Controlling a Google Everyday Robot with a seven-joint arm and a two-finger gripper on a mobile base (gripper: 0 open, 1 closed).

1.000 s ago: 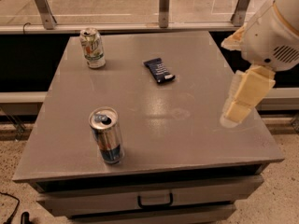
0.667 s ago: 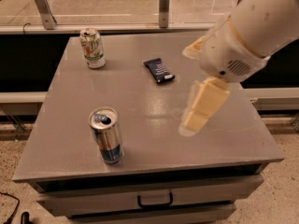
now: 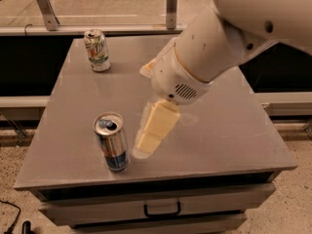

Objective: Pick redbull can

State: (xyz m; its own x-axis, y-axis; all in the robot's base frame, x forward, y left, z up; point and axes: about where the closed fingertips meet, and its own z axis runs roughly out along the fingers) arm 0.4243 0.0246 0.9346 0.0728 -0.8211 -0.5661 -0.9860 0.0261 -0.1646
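The redbull can (image 3: 111, 141) stands upright near the front left of the grey table (image 3: 229, 130); it is slim, silver and blue, with a shiny open top. My gripper (image 3: 152, 135) hangs from the big white arm (image 3: 209, 57) and points down toward the table just right of the can, a small gap away from it. Its cream-coloured fingers are still well above the table surface. Nothing shows held in the gripper.
A white-and-green soda can (image 3: 97, 50) stands at the back left of the table. The arm hides the middle of the table. A drawer with a black handle (image 3: 162, 210) sits under the front edge. A railing runs behind the table.
The arm has swung from the right side of the table to the left and forward, bringing the gripper down beside the redbull can. The dark packet in the middle is now hidden behind the arm.
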